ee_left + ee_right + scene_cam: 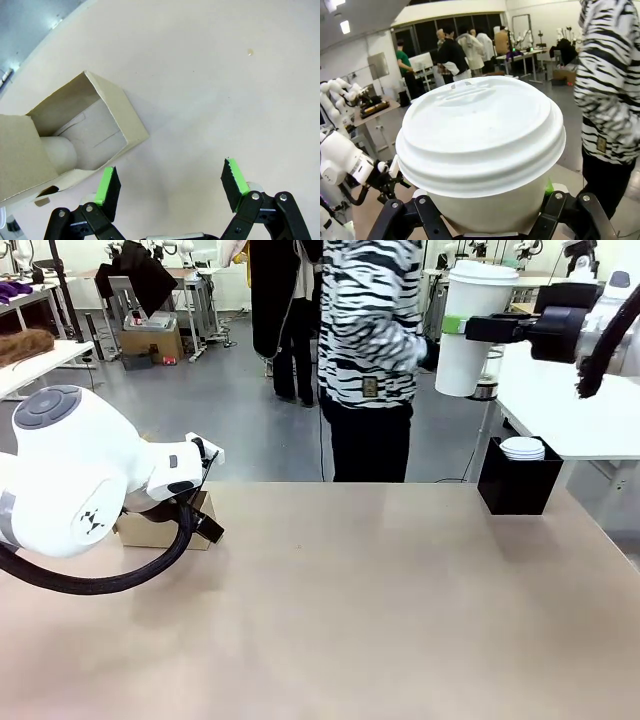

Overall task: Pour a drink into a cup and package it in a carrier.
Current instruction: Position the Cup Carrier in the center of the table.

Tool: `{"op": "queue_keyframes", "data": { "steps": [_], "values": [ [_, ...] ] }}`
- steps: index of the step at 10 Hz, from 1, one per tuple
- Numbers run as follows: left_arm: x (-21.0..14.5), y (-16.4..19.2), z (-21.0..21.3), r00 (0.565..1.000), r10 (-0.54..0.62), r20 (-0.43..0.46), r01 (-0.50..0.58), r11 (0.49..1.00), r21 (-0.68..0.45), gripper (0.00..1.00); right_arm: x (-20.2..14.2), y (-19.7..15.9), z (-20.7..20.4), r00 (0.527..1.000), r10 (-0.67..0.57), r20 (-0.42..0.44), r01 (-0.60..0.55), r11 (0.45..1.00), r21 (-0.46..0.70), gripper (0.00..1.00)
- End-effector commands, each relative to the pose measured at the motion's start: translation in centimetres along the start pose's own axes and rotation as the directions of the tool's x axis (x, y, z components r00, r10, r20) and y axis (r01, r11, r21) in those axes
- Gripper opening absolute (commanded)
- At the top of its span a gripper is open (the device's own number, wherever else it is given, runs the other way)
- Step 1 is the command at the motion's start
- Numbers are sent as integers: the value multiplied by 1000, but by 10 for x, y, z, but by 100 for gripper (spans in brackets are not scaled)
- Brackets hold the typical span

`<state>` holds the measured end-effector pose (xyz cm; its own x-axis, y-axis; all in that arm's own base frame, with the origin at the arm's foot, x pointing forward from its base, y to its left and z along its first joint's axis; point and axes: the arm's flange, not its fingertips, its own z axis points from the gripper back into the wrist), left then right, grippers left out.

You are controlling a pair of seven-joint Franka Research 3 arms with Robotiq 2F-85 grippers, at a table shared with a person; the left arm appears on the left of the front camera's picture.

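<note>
High at the upper right of the front view, my right gripper (468, 327) is shut on the white paper cup (470, 335), which wears a white lid (480, 135) and hangs well above the table. The brown cardboard carrier (165, 525) sits at the table's left, partly behind my left arm. My left gripper (170, 185) stands open just above the tabletop, its left pad (106, 182) close to the carrier (75, 130), touching nothing. A pale rounded shape sits inside the carrier. A glass pitcher (489, 375) shows partly behind the cup; its dark liquid is visible.
A black box (518, 478) with a stack of white lids (522, 448) stands at the table's far right edge. A person in a striped top (370, 350) stands across the table. A small spot (249, 51) marks the tan tabletop (350, 610).
</note>
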<state>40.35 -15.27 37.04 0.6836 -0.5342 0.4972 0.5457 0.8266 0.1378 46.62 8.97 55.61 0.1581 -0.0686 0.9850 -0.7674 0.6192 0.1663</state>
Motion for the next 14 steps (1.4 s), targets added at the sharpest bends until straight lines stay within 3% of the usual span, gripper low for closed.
{"op": "queue_keyframes", "data": {
  "steps": [1, 6, 10, 14],
  "values": [
    [-1, 1, 0, 1000, 2, 1, -2, 1000, -2, 100, 4, 1, -1, 1000, 1, 11, -1, 1000, 9, 80],
    [0, 0, 0, 1000, 0, 0, 0, 1000, 0, 100, 4, 1, -1, 1000, 1, 11, -1, 1000, 9, 80],
    [43, 19, 88, 990, 119, -75, -128, 984, -120, 100, 4, 1, -1, 1000, 1, 11, -1, 1000, 9, 80],
    [91, 65, 166, 962, 243, -124, -247, 969, -15, 100, 4, 1, -1, 1000, 1, 11, -1, 1000, 9, 80]
  ]
}}
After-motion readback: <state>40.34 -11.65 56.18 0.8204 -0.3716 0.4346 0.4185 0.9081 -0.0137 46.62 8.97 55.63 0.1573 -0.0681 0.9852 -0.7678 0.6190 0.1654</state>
